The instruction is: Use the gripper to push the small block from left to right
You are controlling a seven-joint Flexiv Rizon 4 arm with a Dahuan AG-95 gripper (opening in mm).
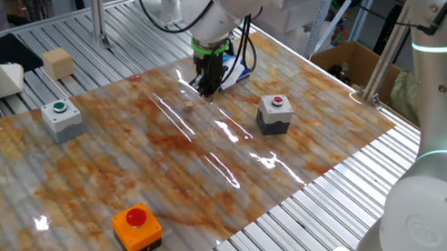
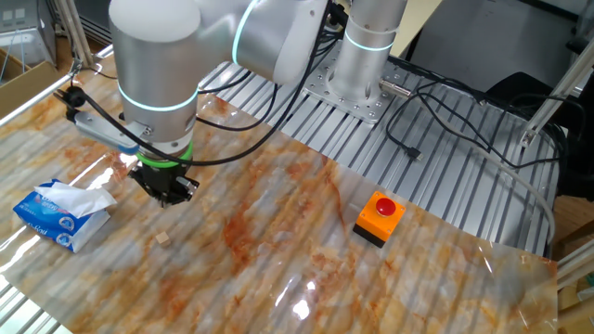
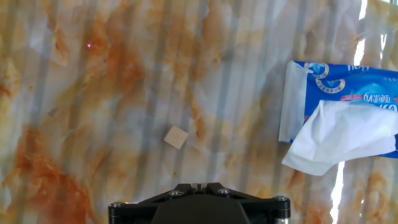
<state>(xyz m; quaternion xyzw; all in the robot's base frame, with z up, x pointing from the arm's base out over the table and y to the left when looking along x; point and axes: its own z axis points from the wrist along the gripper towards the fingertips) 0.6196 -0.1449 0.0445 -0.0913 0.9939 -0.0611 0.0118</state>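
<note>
The small block (image 3: 176, 137) is a tiny tan wooden cube lying alone on the marbled mat. In the hand view it lies just ahead of my fingertips, slightly left of centre. It also shows in the other fixed view (image 2: 163, 238), a short way in front of the claw, and faintly in one fixed view (image 1: 187, 107), to the claw's lower left. My gripper (image 3: 199, 185) is a black claw under a green ring (image 2: 167, 193) (image 1: 209, 85). It hangs low over the mat, apart from the block, with its fingers together and holding nothing.
A blue tissue pack (image 3: 348, 112) (image 2: 60, 215) lies close to the gripper's side. An orange box with a red button (image 2: 380, 218) (image 1: 137, 228), a grey box with a green button (image 1: 63, 118), a grey box with a red button (image 1: 275, 114) and a larger tan cube (image 1: 58, 63) stand around.
</note>
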